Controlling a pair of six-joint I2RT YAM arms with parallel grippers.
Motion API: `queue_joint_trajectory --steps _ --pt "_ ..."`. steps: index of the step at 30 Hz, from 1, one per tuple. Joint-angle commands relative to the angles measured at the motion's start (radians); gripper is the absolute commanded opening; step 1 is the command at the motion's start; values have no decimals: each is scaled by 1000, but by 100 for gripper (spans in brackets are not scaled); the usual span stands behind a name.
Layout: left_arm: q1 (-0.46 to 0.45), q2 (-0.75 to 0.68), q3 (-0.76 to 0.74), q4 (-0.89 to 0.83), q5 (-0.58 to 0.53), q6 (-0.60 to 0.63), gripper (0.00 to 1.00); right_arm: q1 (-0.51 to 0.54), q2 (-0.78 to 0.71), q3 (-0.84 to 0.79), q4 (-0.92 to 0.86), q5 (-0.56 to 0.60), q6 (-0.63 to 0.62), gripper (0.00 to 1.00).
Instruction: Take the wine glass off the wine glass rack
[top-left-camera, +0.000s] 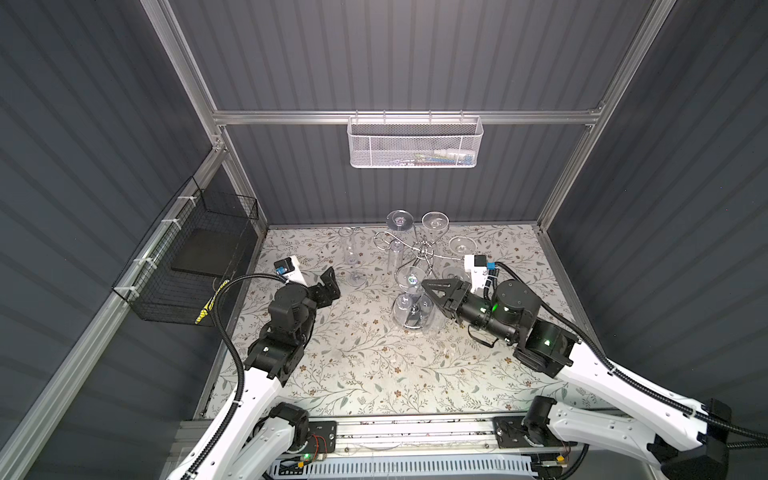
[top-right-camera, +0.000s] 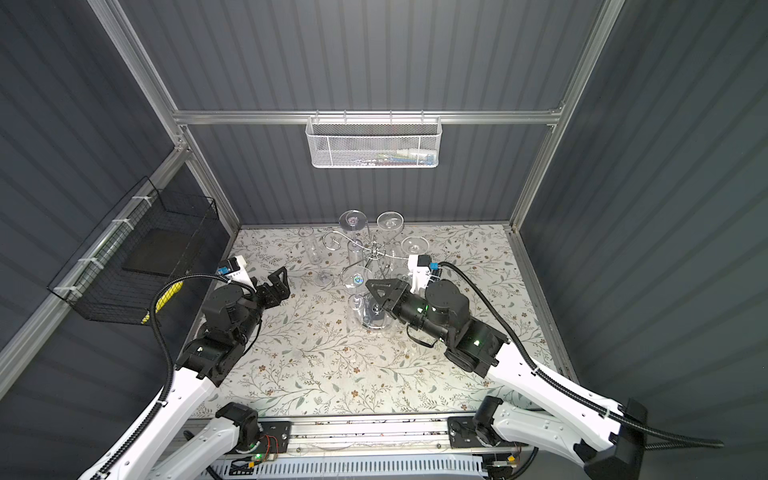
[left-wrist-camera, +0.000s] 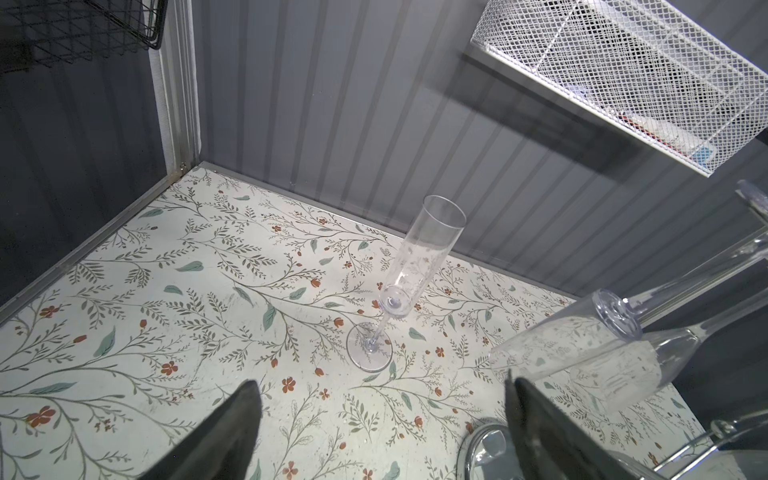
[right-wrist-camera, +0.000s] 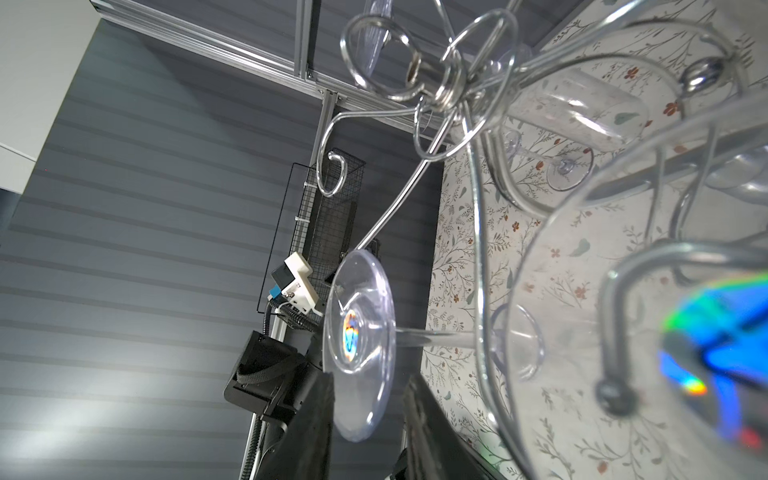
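The wine glass (top-left-camera: 411, 279) (right-wrist-camera: 359, 332) hangs upside down from the near scroll arm of the wine glass rack (top-left-camera: 423, 249) (top-right-camera: 376, 250), its round foot uppermost and its bowl hanging down over the rack's mirror disc base. The rack stands on the middle of the floral counter (top-left-camera: 365, 365), toward the back wall, and more inverted glasses (top-left-camera: 435, 220) hang from its far arms. The right end effector (top-left-camera: 428, 291) (right-wrist-camera: 368, 378) reaches in from the right at the height of the foot. In the right wrist view its two dark fingers (right-wrist-camera: 316, 415) stand on either side of the foot's rim with only a narrow gap between them, but I cannot tell whether they are actually pinching it. A flute (top-left-camera: 351, 257) (left-wrist-camera: 415, 266) stands upright on the counter left of the rack, apart from it. Beyond the flute, the left end effector (top-left-camera: 330, 286) (left-wrist-camera: 382, 415) hovers above the counter with its jaws spread wide and holding nothing.
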Motion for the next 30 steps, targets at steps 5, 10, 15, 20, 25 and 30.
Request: queue_joint_trajectory --steps 5,10,15,20,25,30 --pt "4 -25 0 -28 8 -10 94 5 5 -38 75 -6 31 29" --pt "4 -37 6 -41 3 -3 94 3 11 -54 117 -3 40 26" --pt "4 -50 8 -50 -5 4 94 3 25 -59 146 -8 50 23" --pt "5 -55 5 -54 -9 5 94 1 28 -55 146 -9 52 20" --pt "5 -54 3 -55 -9 6 95 1 29 -54 142 -6 57 18" --pt "4 -54 5 -55 -11 11 95 0 29 -45 117 -10 63 18"
